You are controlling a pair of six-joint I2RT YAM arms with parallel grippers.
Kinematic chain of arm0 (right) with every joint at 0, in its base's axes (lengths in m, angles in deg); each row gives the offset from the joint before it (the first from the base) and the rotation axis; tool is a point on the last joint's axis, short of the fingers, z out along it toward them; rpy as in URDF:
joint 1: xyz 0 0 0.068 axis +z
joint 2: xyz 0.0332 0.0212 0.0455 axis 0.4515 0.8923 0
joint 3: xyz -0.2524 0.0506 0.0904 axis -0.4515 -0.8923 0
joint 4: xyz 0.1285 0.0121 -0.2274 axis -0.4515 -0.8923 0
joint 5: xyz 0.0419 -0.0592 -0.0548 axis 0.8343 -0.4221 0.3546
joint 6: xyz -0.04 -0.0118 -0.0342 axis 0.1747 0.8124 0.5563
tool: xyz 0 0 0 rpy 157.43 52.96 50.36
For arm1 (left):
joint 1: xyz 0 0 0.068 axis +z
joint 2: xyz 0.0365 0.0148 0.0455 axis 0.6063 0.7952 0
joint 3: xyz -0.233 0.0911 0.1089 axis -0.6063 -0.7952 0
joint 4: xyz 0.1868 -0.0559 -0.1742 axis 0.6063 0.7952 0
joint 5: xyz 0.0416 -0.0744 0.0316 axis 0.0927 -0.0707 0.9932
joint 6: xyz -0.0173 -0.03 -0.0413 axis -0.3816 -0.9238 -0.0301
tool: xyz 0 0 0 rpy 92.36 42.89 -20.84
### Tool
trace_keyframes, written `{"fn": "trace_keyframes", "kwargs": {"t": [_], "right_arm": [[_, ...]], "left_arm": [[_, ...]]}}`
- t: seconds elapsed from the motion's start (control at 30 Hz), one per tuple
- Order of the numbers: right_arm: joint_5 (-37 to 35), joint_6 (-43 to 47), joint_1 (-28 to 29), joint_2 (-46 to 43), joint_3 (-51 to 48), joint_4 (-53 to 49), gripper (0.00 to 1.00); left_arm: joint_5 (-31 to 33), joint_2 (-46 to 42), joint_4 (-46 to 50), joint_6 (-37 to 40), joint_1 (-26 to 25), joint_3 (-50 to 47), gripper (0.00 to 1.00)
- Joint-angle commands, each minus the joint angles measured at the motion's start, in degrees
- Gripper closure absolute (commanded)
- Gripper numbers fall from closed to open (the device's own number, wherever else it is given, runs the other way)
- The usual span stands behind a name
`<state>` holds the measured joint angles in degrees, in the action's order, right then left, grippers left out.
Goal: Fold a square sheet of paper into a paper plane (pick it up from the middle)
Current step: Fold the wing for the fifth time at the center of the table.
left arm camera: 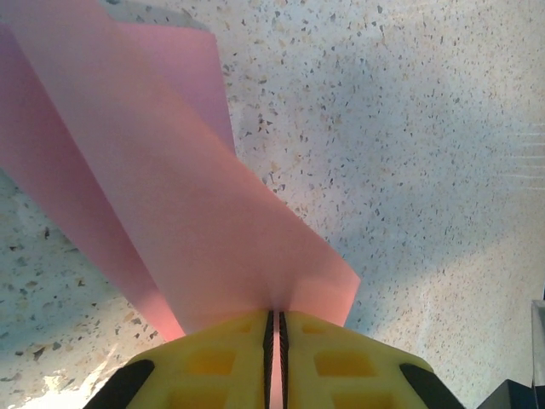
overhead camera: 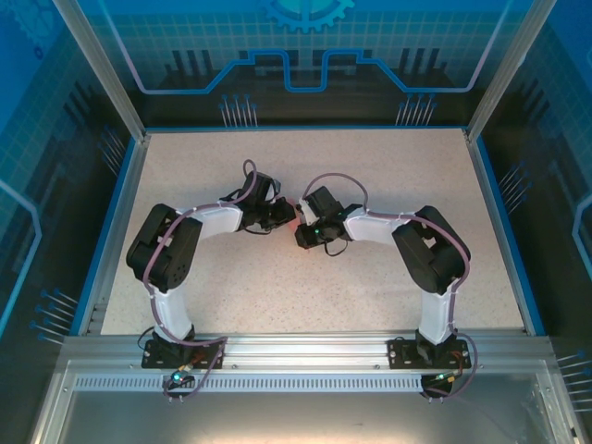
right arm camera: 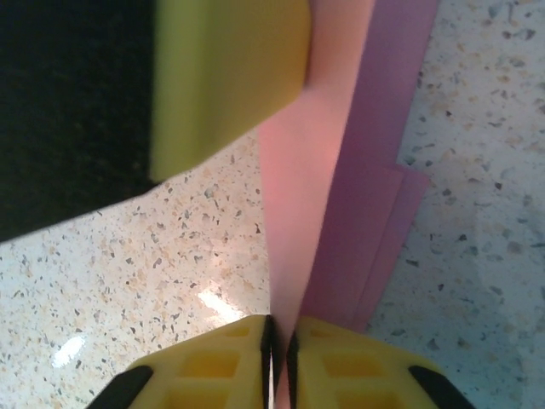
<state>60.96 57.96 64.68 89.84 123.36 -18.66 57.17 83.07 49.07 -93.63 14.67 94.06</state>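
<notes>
Folded pink paper sheet (left arm camera: pixel 170 196): at the centre of the speckled tabletop (left arm camera: pixel 409 128), fanning toward 11 o'clock from the left hand (left arm camera: pixel 274 328). Left hand: clamped on the sheet. Right hand (right arm camera: pixel 278 332): likewise pinching it.

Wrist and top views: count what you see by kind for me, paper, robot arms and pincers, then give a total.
Paper: 1, the thin pink-red paper sheet, partly folded
Robot arms, black and white: 2, the left arm and the right arm
Yellow-fingered pincers: 2, the left pincer and the right pincer, both shut on the sheet
Total: 5
</notes>
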Motion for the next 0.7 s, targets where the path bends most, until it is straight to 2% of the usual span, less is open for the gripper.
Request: {"fn": "trace_keyframes", "kwargs": {"t": [0.0, 0.17, 0.33, 0.67], "right_arm": [[0.41, 0.35, 0.39, 0.92, 0.64, 0.2, 0.91], [7.6, -2.2, -1.51, 0.12, -0.68, 3.25, 1.0], [19.15, -7.47, -5.16, -0.29, -2.78, 8.96, 1.0], [30.11, -15.46, -8.53, 4.41, -2.86, 13.47, 1.0]], "left_arm": [[-1.23, 0.94, 1.04, 1.7, 0.48, 2.16, 0.85], [-1.14, 0.67, 1.22, 2.32, 0.42, 2.2, 0.85], [-1.41, -0.32, 0.39, 3.47, 0.48, 1.18, 0.85], [-3.68, -2.57, -4.33, 3.78, 0.42, -2.61, 0.84]]}}
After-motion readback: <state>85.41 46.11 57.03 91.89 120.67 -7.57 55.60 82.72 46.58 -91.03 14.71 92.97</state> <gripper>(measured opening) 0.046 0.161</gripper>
